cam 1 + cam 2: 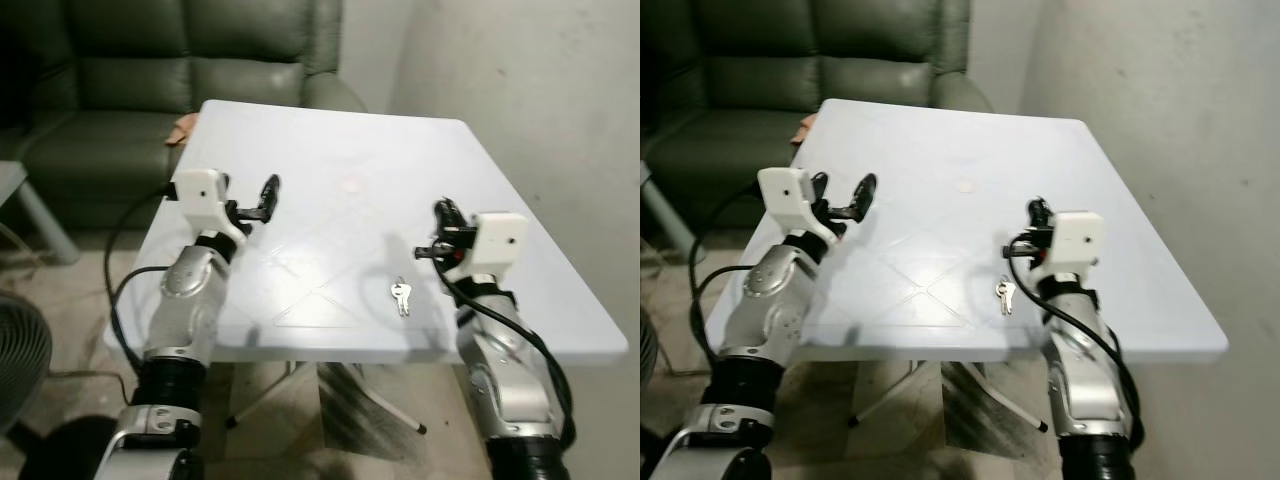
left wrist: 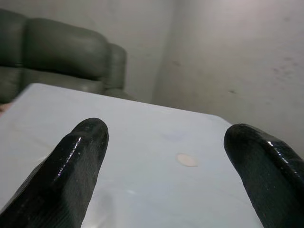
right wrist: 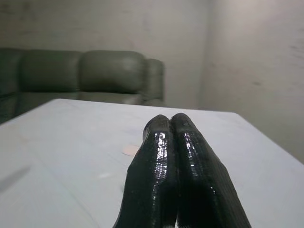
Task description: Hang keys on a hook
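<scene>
My right claw (image 3: pixel 173 124) hangs well above the near right part of the desk (image 1: pixel 330 150), its two fingers pressed together with nothing between them. My left claw (image 2: pixel 166 161) hovers over the near left part of the desk, fingers spread wide, also empty.

The keys (image 1: pixel 400 296) lie flat on the desk top near its front edge, just beside the right claw on its inner side and well apart from the left one. They look like two small silvery keys fanned from one ring; at this size I cannot tell for certain whether a ring or a tag joins them.

Handling, as I judge it: light, stiff metal, smooth and thin, lying flush on a slick plastic top. A pinch from straight above may skate off, and the keys may slide away when nudged. The best hold is probably across the bunched heads or the ring end, where the stack is thickest, leaving the loop free for the hook. The blades will swing loose once lifted. Nothing fragile here.

Beyond the keys, a small pale round mark (image 1: pixel 351 184) sits mid-desk. A dark green sofa (image 1: pixel 150 80) stands behind the far left corner, and a bare wall (image 1: pixel 520 90) is at the right. I see no hook from here.
</scene>
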`<state>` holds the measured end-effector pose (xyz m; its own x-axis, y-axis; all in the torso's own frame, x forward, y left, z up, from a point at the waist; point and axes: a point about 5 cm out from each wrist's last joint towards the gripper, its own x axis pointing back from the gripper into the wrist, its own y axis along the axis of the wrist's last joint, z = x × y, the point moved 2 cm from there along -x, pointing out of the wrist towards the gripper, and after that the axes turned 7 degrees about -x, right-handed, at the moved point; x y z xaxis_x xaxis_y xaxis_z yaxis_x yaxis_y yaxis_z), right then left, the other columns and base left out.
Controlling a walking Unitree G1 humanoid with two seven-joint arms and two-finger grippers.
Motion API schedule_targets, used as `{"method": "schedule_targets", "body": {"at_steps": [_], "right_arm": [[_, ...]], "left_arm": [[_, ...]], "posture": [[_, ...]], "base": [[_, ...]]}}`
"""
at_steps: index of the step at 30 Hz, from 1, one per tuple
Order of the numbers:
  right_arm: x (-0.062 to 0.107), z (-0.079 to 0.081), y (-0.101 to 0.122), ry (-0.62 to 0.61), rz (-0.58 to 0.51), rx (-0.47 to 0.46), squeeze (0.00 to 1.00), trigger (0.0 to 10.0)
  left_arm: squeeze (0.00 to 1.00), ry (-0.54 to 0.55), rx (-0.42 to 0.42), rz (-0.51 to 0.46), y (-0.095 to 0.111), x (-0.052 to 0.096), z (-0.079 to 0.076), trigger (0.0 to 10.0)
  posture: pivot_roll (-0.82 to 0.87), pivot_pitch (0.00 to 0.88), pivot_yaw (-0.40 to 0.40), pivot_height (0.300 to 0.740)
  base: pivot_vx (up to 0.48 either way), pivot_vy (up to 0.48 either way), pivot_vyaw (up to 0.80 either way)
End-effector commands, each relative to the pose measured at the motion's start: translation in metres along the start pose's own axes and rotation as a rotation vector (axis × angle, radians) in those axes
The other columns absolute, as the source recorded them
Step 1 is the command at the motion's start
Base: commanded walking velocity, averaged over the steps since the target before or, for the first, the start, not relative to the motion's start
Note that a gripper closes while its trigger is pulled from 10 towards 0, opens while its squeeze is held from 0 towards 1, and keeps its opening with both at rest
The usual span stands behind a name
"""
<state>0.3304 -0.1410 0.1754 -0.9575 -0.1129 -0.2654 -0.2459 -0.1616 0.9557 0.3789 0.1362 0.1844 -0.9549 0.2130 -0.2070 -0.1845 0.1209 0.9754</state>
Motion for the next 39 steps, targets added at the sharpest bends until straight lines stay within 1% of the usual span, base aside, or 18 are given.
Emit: {"method": "schedule_targets", "body": {"at_steps": [1,5,8,21,28,30,35,36,39], "right_arm": [[0.0004,-0.0098,0.0017,-0.030,0.001,0.020,0.00,10.0],[0.0007,-0.0106,0.0016,-0.030,0.003,0.025,0.00,10.0],[0.0011,-0.0110,0.0009,-0.029,0.007,0.029,0.00,10.0],[0.0005,-0.0109,0.0008,-0.019,0.010,0.036,0.00,10.0],[0.0009,-0.0105,-0.0005,-0.014,0.013,0.043,0.00,10.0],[0.0008,-0.0105,-0.0006,-0.015,0.012,0.042,0.00,10.0],[0.0009,-0.0098,-0.0010,-0.014,0.013,0.041,0.00,10.0],[0.0016,-0.0094,-0.0015,-0.013,0.015,0.041,0.00,10.0],[0.0019,-0.0094,-0.0021,-0.014,0.018,0.039,0.00,10.0]], "left_arm": [[0.00,-0.028,0.002,0.012,-0.0006,-0.0059,-0.0130,10.0],[0.00,-0.014,0.007,0.031,-0.0040,-0.0075,-0.0123,10.0],[0.00,-0.019,-0.006,0.027,-0.0038,-0.0079,-0.0131,10.0],[0.00,-0.009,-0.016,0.036,-0.0063,-0.0095,-0.0147,10.0],[0.00,-0.014,-0.001,0.028,-0.0056,-0.0097,-0.0152,10.0],[0.00,-0.019,-0.004,0.043,-0.0070,-0.0101,-0.0154,10.0],[0.00,-0.018,0.001,0.038,-0.0070,-0.0102,-0.0153,10.0],[0.00,-0.013,-0.025,0.039,-0.0073,-0.0097,-0.0153,10.0],[0.00,-0.010,-0.018,0.038,-0.0071,-0.0099,-0.0153,10.0]], "posture": [[-0.02,0.000,-0.028,0.732],[-0.02,0.000,-0.028,0.732],[-0.02,0.000,-0.031,0.732],[-0.02,0.000,-0.035,0.732],[-0.01,0.000,-0.036,0.732],[-0.01,0.000,-0.036,0.732],[-0.01,0.000,-0.034,0.732],[-0.01,0.000,-0.034,0.732],[-0.01,0.000,-0.035,0.732]], "base": [[0.000,0.000,-0.76],[0.000,0.000,-0.75],[0.000,0.000,-0.75],[0.000,0.000,-0.76],[0.000,0.000,-0.76],[0.000,0.000,-0.76],[-0.208,0.373,-0.76],[0.000,0.000,-0.76],[0.000,0.000,-0.76]]}}
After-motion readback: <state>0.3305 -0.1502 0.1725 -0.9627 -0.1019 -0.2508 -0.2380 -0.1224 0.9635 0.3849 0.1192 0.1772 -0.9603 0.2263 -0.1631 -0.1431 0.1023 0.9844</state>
